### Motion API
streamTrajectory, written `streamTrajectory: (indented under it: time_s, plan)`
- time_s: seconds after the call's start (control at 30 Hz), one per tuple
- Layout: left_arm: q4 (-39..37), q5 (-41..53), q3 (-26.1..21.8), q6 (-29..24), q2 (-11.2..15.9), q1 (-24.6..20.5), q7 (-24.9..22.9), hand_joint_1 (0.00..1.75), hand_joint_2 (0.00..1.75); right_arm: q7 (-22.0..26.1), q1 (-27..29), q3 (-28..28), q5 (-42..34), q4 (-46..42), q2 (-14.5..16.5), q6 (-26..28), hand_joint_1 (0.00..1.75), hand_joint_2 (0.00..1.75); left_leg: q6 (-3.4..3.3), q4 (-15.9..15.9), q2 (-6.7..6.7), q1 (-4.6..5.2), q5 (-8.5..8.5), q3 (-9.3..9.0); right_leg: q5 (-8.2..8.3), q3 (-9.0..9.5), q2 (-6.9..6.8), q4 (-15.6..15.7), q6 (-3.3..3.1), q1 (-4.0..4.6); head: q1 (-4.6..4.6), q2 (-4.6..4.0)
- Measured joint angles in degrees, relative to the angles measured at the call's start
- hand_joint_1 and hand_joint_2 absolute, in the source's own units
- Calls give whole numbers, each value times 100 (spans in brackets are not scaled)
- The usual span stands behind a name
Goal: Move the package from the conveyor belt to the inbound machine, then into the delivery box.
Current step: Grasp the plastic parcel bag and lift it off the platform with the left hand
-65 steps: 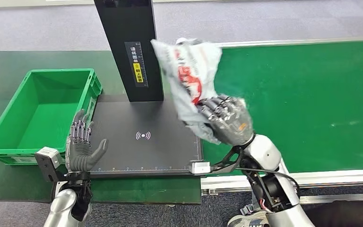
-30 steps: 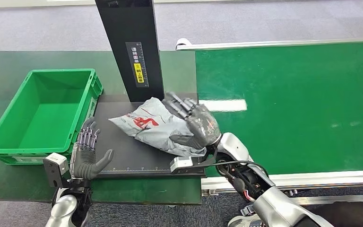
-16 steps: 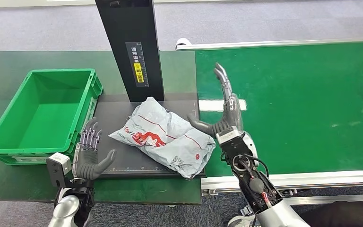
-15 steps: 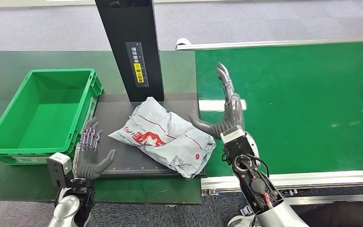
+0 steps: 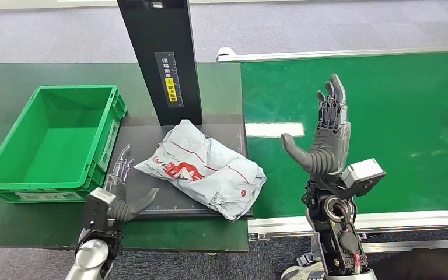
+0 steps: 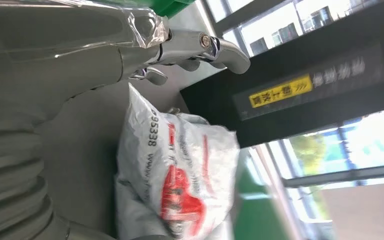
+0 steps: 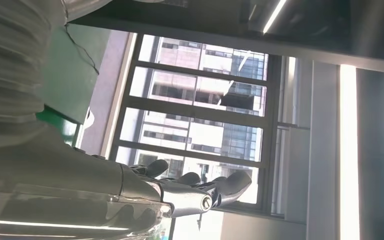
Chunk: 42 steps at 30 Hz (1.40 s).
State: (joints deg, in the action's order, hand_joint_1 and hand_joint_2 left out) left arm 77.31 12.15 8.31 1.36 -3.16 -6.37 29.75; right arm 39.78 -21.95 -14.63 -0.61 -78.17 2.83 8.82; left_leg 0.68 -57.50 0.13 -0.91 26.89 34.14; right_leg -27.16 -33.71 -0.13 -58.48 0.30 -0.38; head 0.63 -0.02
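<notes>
The green conveyor belt (image 5: 385,116) takes up the right half of the scene, running from the near edge out to a silver rail at its far side. To its left lies a dark green table (image 5: 11,76), and on that table sits the inbound machine (image 5: 151,146): a flat black plate with a tall black column (image 5: 160,58) rising from its far edge, a yellow label partway up the column. At the far left stands the delivery box (image 5: 46,140), a green crate whose right wall is just beside the plate's left edge.

The package (image 5: 204,169), a crumpled grey plastic mailer with red printing, lies on the black plate, its near right corner hanging over the plate's right edge toward the belt. In the left wrist view the package (image 6: 180,170) rests in front of the column's yellow label.

The right hand (image 5: 324,143) is raised over the near part of the belt, well apart from the package, fingers straight and pointing away, thumb stretched out to the left, holding nothing. The left hand (image 5: 125,195) is at the near left corner of the plate, just beside the package's left end without touching it, fingers spread loosely and thumb pointing toward the mailer, also empty.
</notes>
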Motion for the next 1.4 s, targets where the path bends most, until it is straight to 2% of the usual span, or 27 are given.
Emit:
streamTrajectory:
  time_s: [0.17,0.37,0.5,0.73,0.77,0.8,0.87,0.9,0.97,1.03,1.2,1.27,1.4]
  plan:
    - [-52,1080,394,119,19,-241,-305,0,175,0,4,162,126,87,111,-115,0,175,0,0,-1,0,0,0,0,1,0,0,0,0,0,1]
    - [-776,2515,1341,309,39,-738,-958,0,175,0,2,185,289,245,183,-186,0,175,0,-1,1,2,0,1,1,1,1,0,1,-2,1,1]
    - [-1384,2743,1662,270,50,-1004,-1107,0,175,-2,5,192,349,299,186,-204,0,175,0,0,0,1,0,0,1,0,1,0,1,-1,-1,0]
    - [-1934,2954,1853,201,86,-1280,-1209,3,175,-57,80,223,477,313,185,-204,0,175,0,0,0,1,0,-1,1,4,1,0,1,-1,0,1]
    - [-1968,2954,1861,185,90,-1290,-1210,17,175,-58,94,227,494,313,185,-204,0,175,0,0,0,1,0,-2,1,5,1,0,1,-1,1,1]
    - [-1993,2945,1864,163,92,-1295,-1208,44,175,-59,107,231,507,313,185,-204,0,175,0,0,0,1,0,-3,1,7,1,0,1,-1,0,1]
    - [-2026,2903,1864,111,93,-1298,-1192,111,175,-59,135,236,529,313,185,-199,0,175,0,0,0,1,0,-4,1,9,1,0,1,-2,0,1]
    - [-2034,2878,1862,83,93,-1300,-1179,136,175,-59,148,238,534,313,185,-195,0,175,0,0,0,2,0,-5,1,10,1,0,1,-2,0,0]
    - [-2037,2797,1850,26,93,-1306,-1136,162,175,-60,168,242,542,313,185,-188,0,175,0,0,-1,1,0,-7,1,12,1,0,1,-2,-1,0]
    - [-2030,2682,1815,-25,92,-1311,-1076,171,175,-60,182,243,560,313,185,-187,0,175,0,0,-2,1,0,-8,1,13,1,0,1,-1,-1,0]
    - [-1946,2248,1668,-184,84,-1282,-774,175,175,-251,194,243,507,347,186,-324,0,175,0,1,0,1,0,-8,1,13,0,-1,0,-1,0,1]
    - [-1903,2053,1602,-321,78,-1252,-624,175,175,-534,191,254,207,428,199,-678,0,175,0,1,0,1,0,-7,1,11,0,-1,1,-1,0,1]
    - [-1839,1721,1495,-548,53,-1202,-422,175,175,-1303,166,338,-908,815,278,-1805,0,175,0,1,-1,1,0,-4,0,10,0,-1,1,-1,1,0]
